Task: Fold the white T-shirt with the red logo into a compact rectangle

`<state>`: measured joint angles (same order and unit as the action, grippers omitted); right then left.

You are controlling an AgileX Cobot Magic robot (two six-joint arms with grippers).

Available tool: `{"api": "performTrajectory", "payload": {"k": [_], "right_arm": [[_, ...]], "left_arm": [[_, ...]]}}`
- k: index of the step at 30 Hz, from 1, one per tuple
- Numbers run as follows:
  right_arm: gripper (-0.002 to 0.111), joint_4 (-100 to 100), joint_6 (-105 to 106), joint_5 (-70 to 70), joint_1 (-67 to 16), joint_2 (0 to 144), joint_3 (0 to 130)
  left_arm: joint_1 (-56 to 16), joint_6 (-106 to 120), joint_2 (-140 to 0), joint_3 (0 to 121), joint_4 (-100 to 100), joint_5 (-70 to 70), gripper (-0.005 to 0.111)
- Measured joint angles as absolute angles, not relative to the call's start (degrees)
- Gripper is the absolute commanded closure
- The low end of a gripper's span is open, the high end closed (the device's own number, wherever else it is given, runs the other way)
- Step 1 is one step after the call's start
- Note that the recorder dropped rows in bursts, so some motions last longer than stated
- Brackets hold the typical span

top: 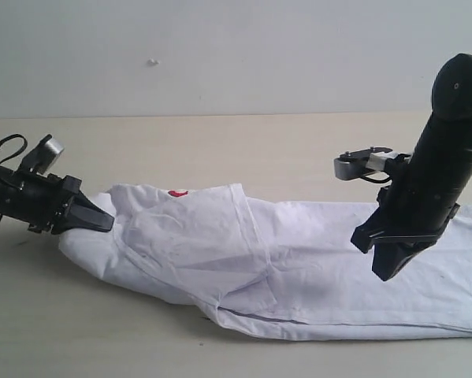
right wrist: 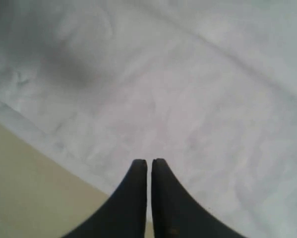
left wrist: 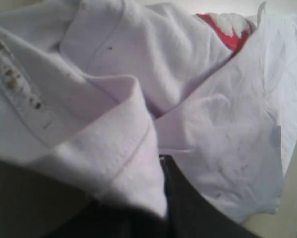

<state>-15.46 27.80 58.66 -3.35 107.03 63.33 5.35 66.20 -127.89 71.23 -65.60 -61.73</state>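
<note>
In the exterior view the white T-shirt (top: 283, 252) lies on the table (top: 220, 142) as one long band, its long axis running left to right. A sliver of the red logo (top: 178, 193) shows near its left end. The left gripper (top: 102, 221) sits at that end, jaws drawn to a wedge on the cloth. The right gripper (top: 387, 272) hangs above the band's right part, apart from it.

In the left wrist view a hemmed fold drapes over one dark finger (left wrist: 198, 213) and looks nipped there (cloth hides the other finger).

In the right wrist view the fingertips (right wrist: 137, 171) are pressed together on nothing, with cloth spread below.

The coming fold probably carries the left end rightward along the axis, and the left arm is the nearer one.
</note>
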Motion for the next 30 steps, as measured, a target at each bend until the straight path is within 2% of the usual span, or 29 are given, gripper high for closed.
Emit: {"api": "performTrajectory", "payload": {"k": [6, 14, 19, 25, 30], "right_arm": [[0.103, -15.46, 27.90, 59.09, -3.35, 107.03, 63.33], [0.103, -13.93, 25.80, 56.29, -3.35, 105.67, 63.25], [0.103, -13.54, 24.32, 52.90, -3.35, 103.57, 63.25], [0.103, -13.41, 24.21, 52.10, -3.35, 101.92, 63.25], [0.103, -13.30, 23.08, 51.75, -3.35, 101.07, 63.25]], "left_arm": [[7.13, 63.64, -126.47, 71.23, -62.88, -62.77, 0.107], [17.00, 60.34, -118.31, 71.23, -61.92, -63.43, 0.107], [20.35, 59.51, -113.51, 71.13, -64.30, -64.44, 0.107], [18.82, 59.51, -107.77, 71.13, -71.37, -68.67, 0.107], [14.06, 59.38, -103.34, 71.13, -73.04, -68.90, 0.107]]}}
